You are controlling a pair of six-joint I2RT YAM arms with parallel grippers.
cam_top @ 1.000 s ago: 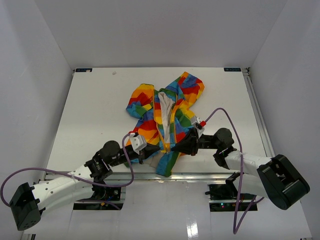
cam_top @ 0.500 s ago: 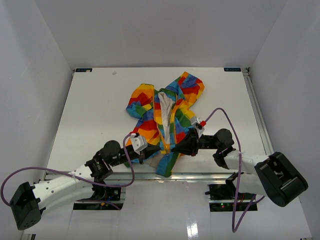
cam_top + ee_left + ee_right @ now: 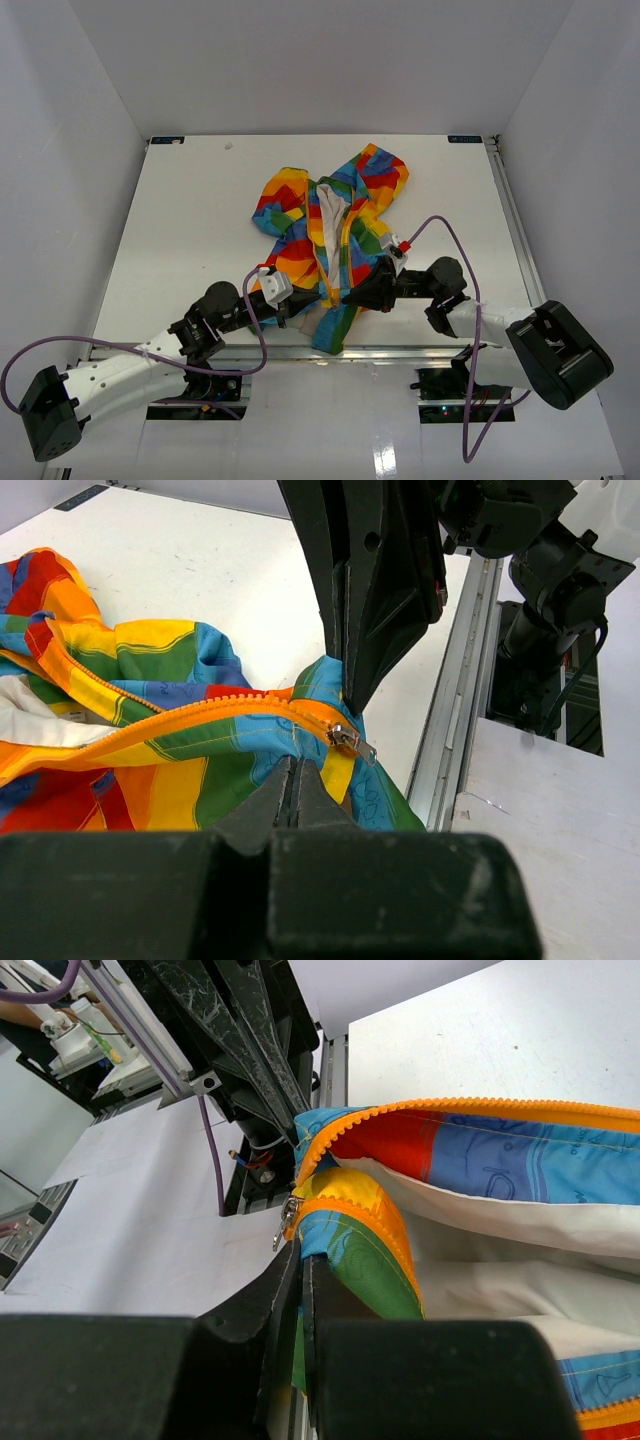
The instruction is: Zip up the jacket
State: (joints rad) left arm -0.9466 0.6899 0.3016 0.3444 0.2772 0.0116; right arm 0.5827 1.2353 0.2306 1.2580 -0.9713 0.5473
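Jacket lies on the white table, roughly centred left to right and across nearly its whole depth. The hood points to the far right, and the hem reaches the near edge, with a blue-green corner hanging slightly over it. The front is open along most of its length and white lining shows between the 2 panels. The 2 arms converge on the hem from either side, their tips close together at the base of the zipper. Left gripper: jaws closed tight, with the tips pinching the yellow and blue fabric of the hem just below the zipper tape. Right gripper: jaws likewise clenched, with the green and orange hem fabric caught between the 2 fingers. In the left wrist view the right gripper comes down from above and its tip touches the blue patch just beside the metal slider. The slider sits at the bottom end of the zipper, at the hem, and its pull tab hangs free toward the near edge. Neither gripper holds the tab. In the right wrist view the 2 rows of orange teeth meet at the slider and diverge beyond it, and the upper row stretches away over white lining. A metal rail runs along the table's near edge just beside the hem.
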